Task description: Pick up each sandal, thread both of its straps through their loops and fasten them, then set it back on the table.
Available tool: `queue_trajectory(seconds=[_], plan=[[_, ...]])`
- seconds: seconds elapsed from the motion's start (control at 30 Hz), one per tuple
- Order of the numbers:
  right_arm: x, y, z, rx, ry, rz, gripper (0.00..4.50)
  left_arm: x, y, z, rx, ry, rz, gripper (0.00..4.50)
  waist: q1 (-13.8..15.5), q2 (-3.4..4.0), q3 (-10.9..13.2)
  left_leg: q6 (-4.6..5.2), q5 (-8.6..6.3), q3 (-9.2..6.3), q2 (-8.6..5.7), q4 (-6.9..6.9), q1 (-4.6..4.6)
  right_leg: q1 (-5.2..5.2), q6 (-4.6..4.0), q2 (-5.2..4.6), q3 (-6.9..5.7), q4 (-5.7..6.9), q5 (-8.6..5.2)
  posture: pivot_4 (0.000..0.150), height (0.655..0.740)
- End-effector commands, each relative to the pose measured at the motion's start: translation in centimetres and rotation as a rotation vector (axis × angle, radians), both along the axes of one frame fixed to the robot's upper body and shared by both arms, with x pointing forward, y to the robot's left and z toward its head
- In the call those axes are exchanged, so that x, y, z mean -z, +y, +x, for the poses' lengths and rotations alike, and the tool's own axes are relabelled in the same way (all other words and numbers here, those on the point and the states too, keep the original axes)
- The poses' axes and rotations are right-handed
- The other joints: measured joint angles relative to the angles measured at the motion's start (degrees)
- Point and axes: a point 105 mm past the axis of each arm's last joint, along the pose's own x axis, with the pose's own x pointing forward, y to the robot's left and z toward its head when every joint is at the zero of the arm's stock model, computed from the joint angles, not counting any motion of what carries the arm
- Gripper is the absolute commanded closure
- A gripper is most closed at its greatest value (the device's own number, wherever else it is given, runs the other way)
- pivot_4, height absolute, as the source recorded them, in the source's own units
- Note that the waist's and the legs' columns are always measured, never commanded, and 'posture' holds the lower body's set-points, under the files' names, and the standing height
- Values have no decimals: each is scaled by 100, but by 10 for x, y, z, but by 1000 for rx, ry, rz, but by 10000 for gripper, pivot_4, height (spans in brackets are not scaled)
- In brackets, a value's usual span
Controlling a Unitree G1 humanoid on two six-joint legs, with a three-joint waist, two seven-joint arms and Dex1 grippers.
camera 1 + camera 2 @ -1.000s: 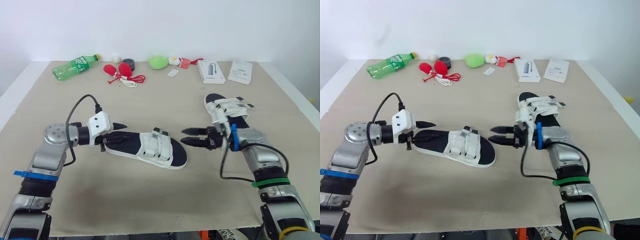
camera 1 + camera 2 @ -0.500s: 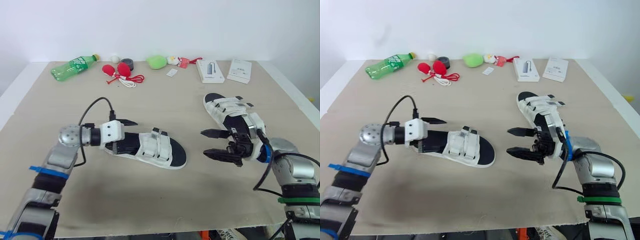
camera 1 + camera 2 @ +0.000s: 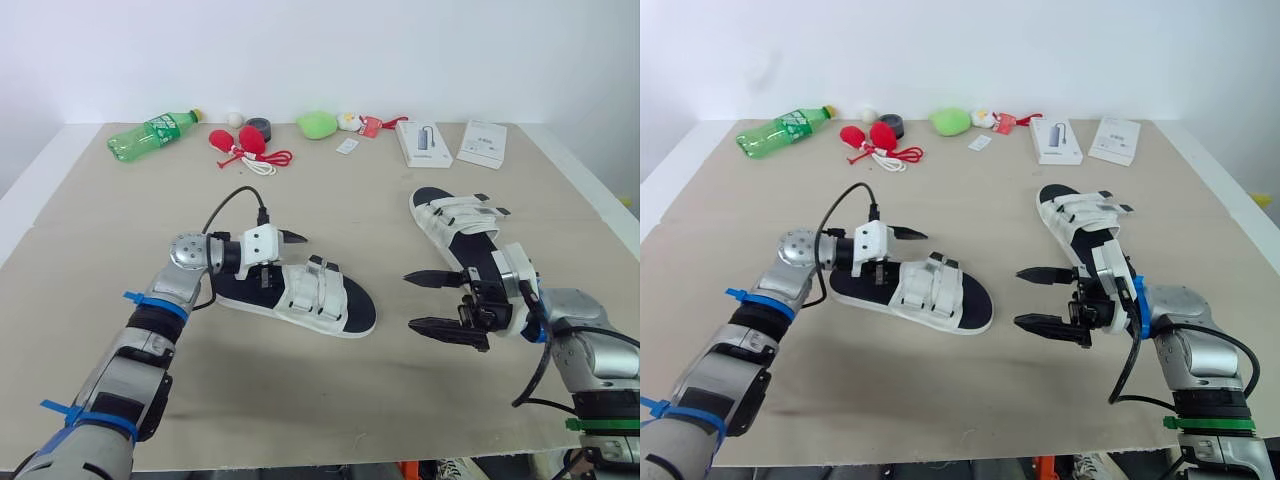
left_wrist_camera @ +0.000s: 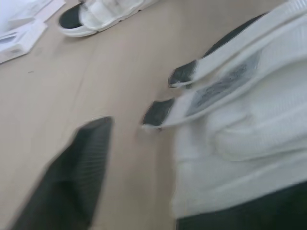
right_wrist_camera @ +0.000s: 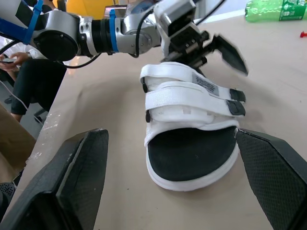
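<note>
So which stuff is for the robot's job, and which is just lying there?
For the job: near sandal, far sandal.
Just lying about: green bottle, red things with a cord, green lump, white box, white packet.

sandal (image 3: 322,300) heel part-hidden, box (image 3: 421,143) print illegible

text: none legible | bottle label (image 3: 158,128): unreadable | sandal strap tag (image 5: 205,84): unreadable
</note>
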Motion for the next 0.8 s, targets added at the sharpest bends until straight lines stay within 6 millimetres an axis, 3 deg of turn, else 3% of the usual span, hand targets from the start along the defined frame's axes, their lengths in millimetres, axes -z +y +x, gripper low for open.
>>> queue_trajectory(seconds=[0.03, 0.13, 0.17, 0.27, 0.37, 0.5, 0.57, 0.67, 0.8], plan=[[-19, -2, -2, -7, -179, -30, 0, 0, -5, 1, 17, 6, 16, 26446, -6, 0, 0, 0, 0, 0, 0, 0, 0, 0, 0, 0, 0, 0, 0, 1500, 7400], [-26, 2, 3, 0, -270, -34, 0, -2, -7, 1, 19, 12, 4, 42669, -11, 1, 0, 0, 0, -1, 0, -2, 0, 0, 2, 1, 0, 0, 0, 1500, 7400], [-27, 3, 3, -1, -271, -29, 0, -5, -7, 1, 15, 12, -6, 44478, -11, 1, 0, 0, 0, -1, 0, -2, 0, 0, 3, 1, 0, 0, 0, 1500, 7400], [-24, 4, 4, -13, -263, -36, 0, -10, -3, 6, -29, -5, -11, 44478, -12, 1, 0, 1, 0, -3, 0, -7, 0, 0, 4, 1, 0, 0, -1, 1500, 7400], [-20, 6, 5, -18, -254, -43, 0, -17, 13, 25, -215, -22, -4, 44478, -13, 0, 0, 1, 0, -5, 0, -7, 0, 0, 4, 2, 0, 2, -1, 1500, 7400], [-17, 7, 10, 9, -248, -39, 0, -40, 51, 53, -597, -88, -42, 44478, -59, 1, 0, 1, 2, -7, 2, -4, 4, -2, 1, 4, 0, 10, 2, 1500, 7400], [-14, 8, 14, 29, -249, -31, 0, -53, 75, 63, -869, -36, -169, 44478, -66, 1, 1, 1, 4, -7, 3, -4, 7, -4, 0, 5, 0, 15, 3, 1500, 7400], [-11, 14, 18, 42, -246, -19, 0, -52, 115, 65, -1222, 59, -280, 44478, -47, 0, 1, 0, 4, -10, 3, -5, 5, -6, 2, 6, -1, 21, 0, 1500, 7400], [-15, 25, 27, 64, -246, 25, 0, -46, 162, 59, -1538, 104, -339, 44478, -46, 0, 1, 0, 4, -16, 2, -8, 4, -7, 3, 9, -5, 21, -3, 1500, 7400]])
